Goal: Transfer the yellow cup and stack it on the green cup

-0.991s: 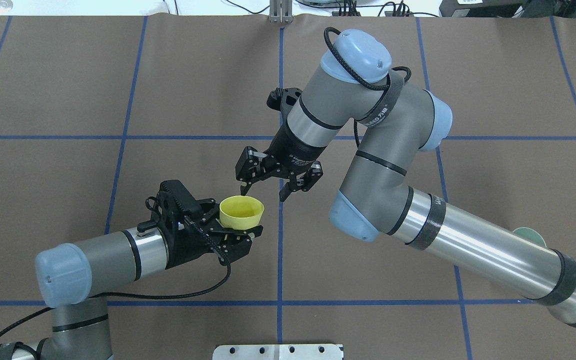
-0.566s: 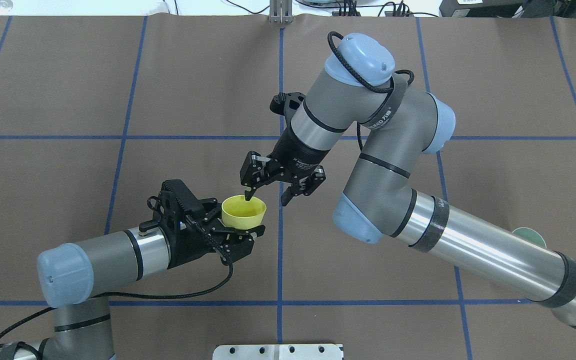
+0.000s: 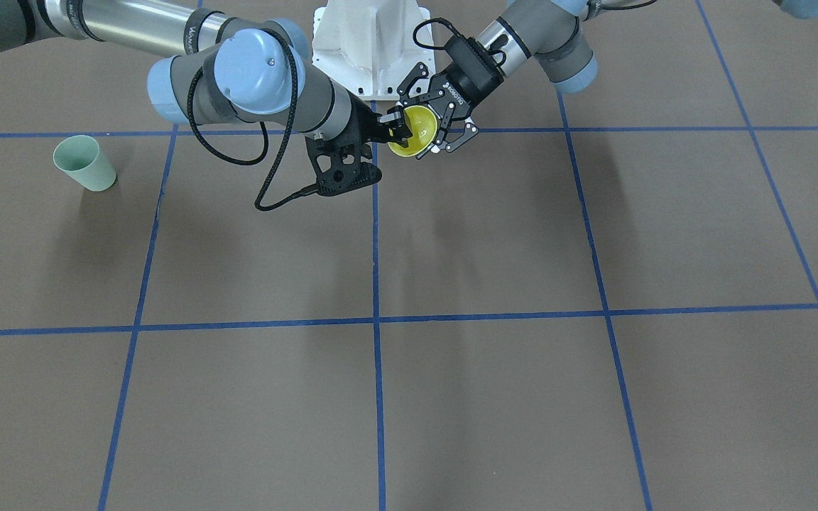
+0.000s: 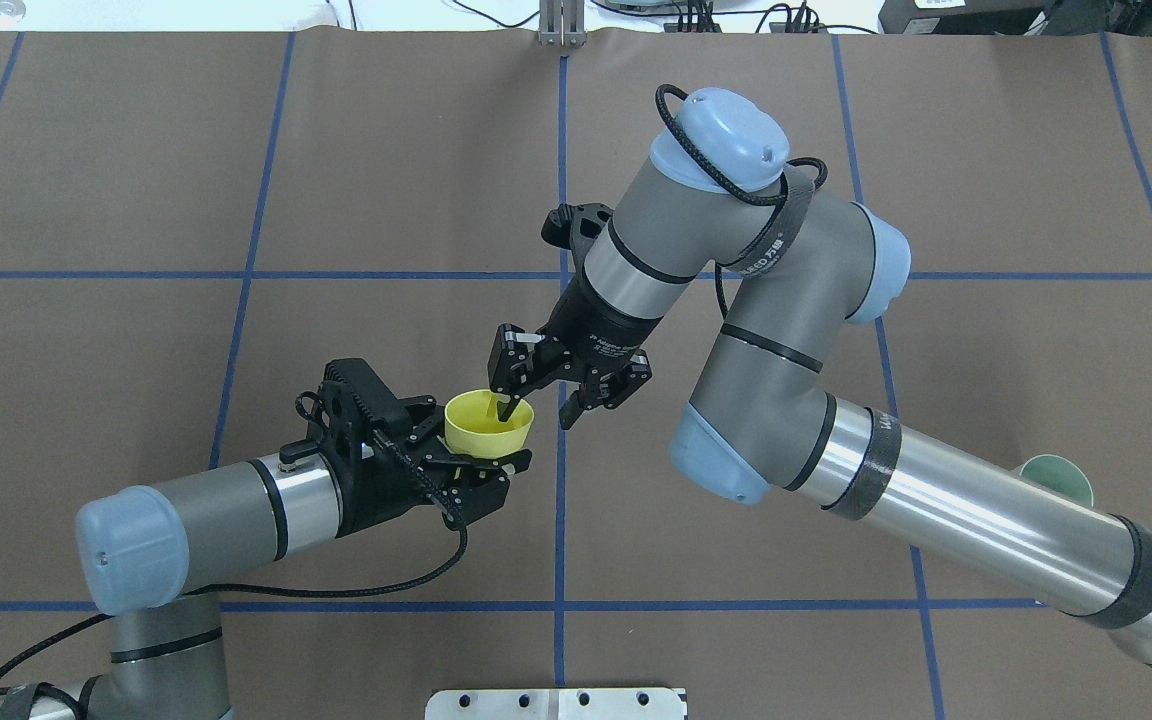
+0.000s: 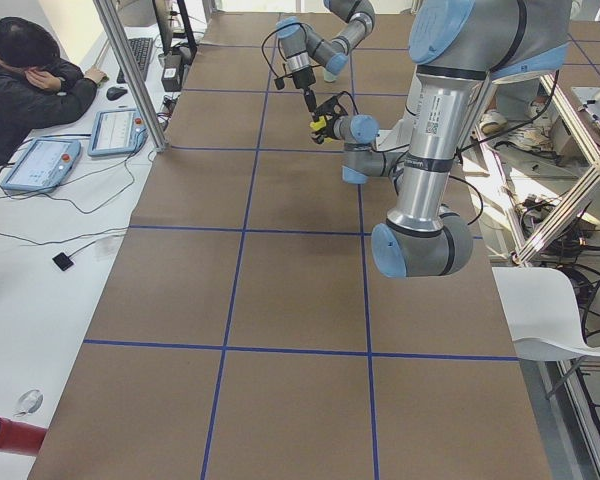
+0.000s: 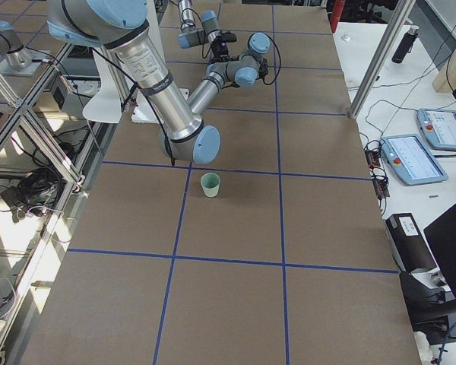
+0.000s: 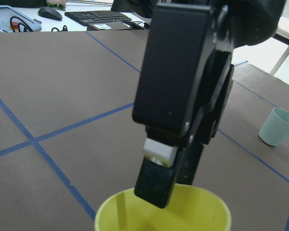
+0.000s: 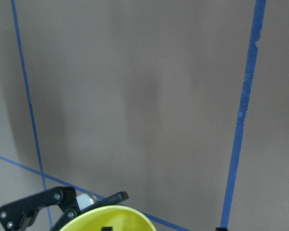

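Observation:
My left gripper (image 4: 481, 438) is shut on the yellow cup (image 4: 488, 424) and holds it upright above the table, left of the centre line. The cup also shows in the front-facing view (image 3: 415, 132) and at the bottom of the left wrist view (image 7: 164, 219). My right gripper (image 4: 536, 416) is open over the cup's rim. One of its fingers (image 7: 159, 178) reaches down inside the cup and the other hangs outside the rim. The green cup (image 4: 1058, 471) stands upright on the table at the right, partly hidden by my right forearm. It shows in full in the front-facing view (image 3: 84, 162).
The table is covered in brown paper (image 4: 386, 150) with blue tape grid lines. My right arm's elbow and forearm (image 4: 936, 500) stretch across the right half. A metal plate (image 4: 556, 703) sits at the near edge. An operator (image 5: 25, 75) sits beyond the table's side.
My right gripper has come down and toward the yellow cup, and one finger has gone inside the rim. My left gripper and the cup have shifted slightly right.

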Available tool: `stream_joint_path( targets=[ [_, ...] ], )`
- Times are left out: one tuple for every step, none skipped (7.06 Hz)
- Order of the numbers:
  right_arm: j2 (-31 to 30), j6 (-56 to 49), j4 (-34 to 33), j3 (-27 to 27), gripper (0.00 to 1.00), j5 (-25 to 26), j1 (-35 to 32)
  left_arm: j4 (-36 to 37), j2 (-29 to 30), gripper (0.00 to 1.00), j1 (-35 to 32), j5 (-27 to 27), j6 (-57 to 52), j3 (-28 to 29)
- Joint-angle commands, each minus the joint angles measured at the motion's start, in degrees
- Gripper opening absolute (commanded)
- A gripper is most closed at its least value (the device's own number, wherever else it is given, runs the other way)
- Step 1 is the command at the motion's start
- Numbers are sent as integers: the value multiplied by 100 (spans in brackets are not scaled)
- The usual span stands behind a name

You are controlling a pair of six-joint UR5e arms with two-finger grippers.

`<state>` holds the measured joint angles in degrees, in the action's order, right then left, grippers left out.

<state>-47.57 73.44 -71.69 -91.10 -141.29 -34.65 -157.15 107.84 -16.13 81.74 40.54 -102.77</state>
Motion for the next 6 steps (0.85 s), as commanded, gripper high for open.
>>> stream_joint_path(
  targets=[
    [-59,3,6,-66,68,5,98,0,1,0,4,0,7,29],
    [-112,3,15,-101,67,48,142,0,44,0,4,0,7,38],
    [-113,3,15,-101,61,40,151,0,45,0,4,0,7,29],
    [-104,-6,15,-84,52,83,195,-9,45,0,4,0,7,99],
    [-112,-6,24,-84,51,75,195,-9,53,0,30,0,7,100],
    [-104,-6,24,-84,50,75,195,-9,53,0,39,0,7,100]
  ],
)
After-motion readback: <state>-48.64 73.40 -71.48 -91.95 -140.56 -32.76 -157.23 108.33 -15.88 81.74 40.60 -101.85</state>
